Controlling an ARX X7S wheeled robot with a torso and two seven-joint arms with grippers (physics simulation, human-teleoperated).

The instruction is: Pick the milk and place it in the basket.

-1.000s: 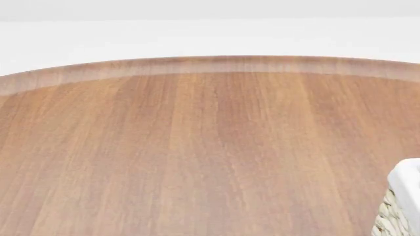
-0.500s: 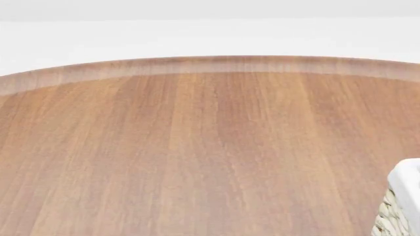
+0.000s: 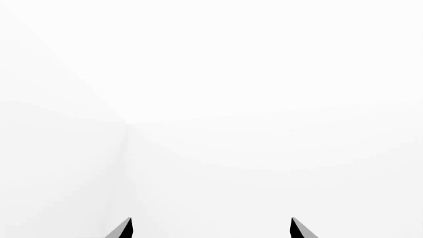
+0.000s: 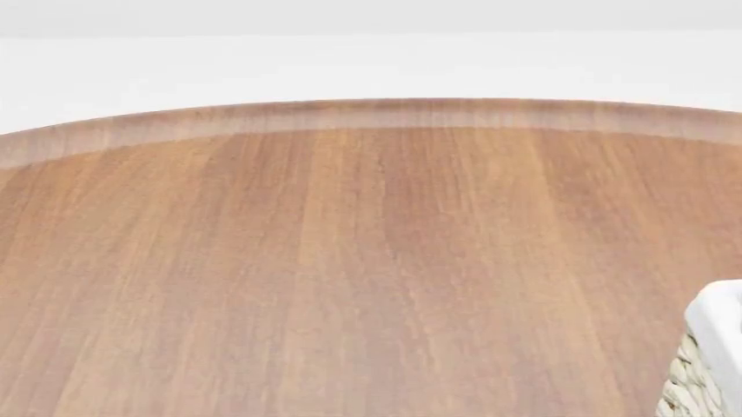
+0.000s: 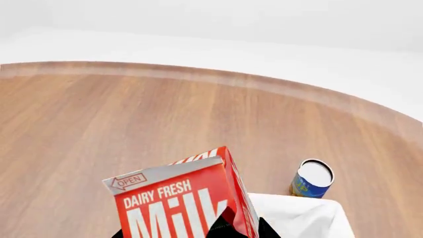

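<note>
Brown wood-grain table (image 4: 347, 261) fills the head view, its rounded far edge set against plain white surroundings.

From the right wrist camera, the right gripper (image 5: 228, 229) shows only as dark finger parts at the frame edge, pressed against the milk (image 5: 182, 198); the carton sits tilted between them, held above the wood, so the gripper is clenched on it. The carton's red top faces the camera, with "DAIRY FRESH", large "Milk" lettering and an "OPEN" arrow on its grey-white ridge.

Just beside the milk, lower and partly hidden by it, lies the white cloth rim of the basket (image 5: 297, 215). Whether the carton is over the basket's opening or only next to it cannot be told. Near the basket's far corner stands a small blue-and-yellow can (image 5: 312, 178) with a white lid, upright on the table.

In the head view only a corner of the basket (image 4: 710, 356) shows, white liner above woven wicker.

The left gripper (image 3: 211, 229) points at blank white, its two dark fingertips (image 3: 124, 229) spread well apart, holding nothing.
</note>
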